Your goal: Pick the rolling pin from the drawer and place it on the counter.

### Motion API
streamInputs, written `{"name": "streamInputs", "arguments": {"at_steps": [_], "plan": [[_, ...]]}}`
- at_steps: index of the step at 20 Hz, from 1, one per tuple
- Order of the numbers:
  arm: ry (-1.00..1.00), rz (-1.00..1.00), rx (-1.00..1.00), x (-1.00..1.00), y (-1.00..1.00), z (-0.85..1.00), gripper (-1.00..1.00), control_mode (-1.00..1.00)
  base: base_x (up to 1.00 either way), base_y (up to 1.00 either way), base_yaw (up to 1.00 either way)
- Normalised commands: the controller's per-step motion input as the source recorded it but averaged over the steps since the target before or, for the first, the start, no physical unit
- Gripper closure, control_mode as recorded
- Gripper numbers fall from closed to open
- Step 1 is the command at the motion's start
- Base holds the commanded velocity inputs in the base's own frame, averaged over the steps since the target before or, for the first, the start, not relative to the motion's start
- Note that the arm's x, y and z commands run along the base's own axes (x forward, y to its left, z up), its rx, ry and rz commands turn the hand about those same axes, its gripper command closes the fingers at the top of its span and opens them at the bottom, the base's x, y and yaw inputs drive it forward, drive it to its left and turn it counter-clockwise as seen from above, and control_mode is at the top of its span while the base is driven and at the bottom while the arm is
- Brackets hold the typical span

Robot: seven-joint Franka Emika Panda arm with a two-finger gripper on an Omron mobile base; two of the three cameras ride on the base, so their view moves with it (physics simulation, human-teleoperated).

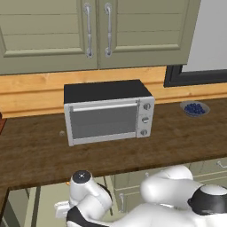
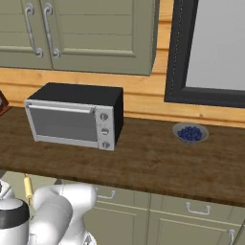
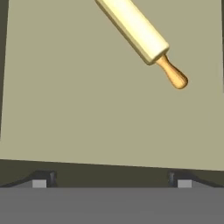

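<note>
While the rolling pin (image 3: 135, 29) lies slantwise on the drawer (image 3: 65, 109) floor, the pincer (image 3: 111, 181) hangs spread, apart from it

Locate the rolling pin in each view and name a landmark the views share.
Right base view: rolling pin at the lower left edge, below the counter front.
Hand view: upper centre-right, lying diagonally on the drawer floor.
Landmark: toaster oven, on the counter in both base views.
</note>
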Motion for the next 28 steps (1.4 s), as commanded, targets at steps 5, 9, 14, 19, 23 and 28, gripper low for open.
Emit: {"name": "streamInputs", "arguments": {"at_steps": [5,9,14,19,23,28], "plan": [[0.13,0.0,0.0,-0.17,0.23,-0.23,-1.0,-1.0,0.0,0.0,0.0],[0.28,0.0,0.0,-0.89,0.22,-0.08,-1.0,-1.0,0.0,0.0,0.0],[0.21,0.0,-0.01,-1.0,0.16,-0.06,-1.0,-1.0,0.0,0.0,0.0],[0.13,0.0,-0.04,-1.0,0.16,-0.12,-1.0,-1.0,0.0,0.0,0.0],[0.04,0.0,-0.03,-0.67,0.04,-0.03,-1.0,-1.0,0.0,0.0,0.0],[-0.01,0.0,0.0,0.22,-0.09,0.0,-1.0,-1.0,0.0,0.0,0.0]]}}
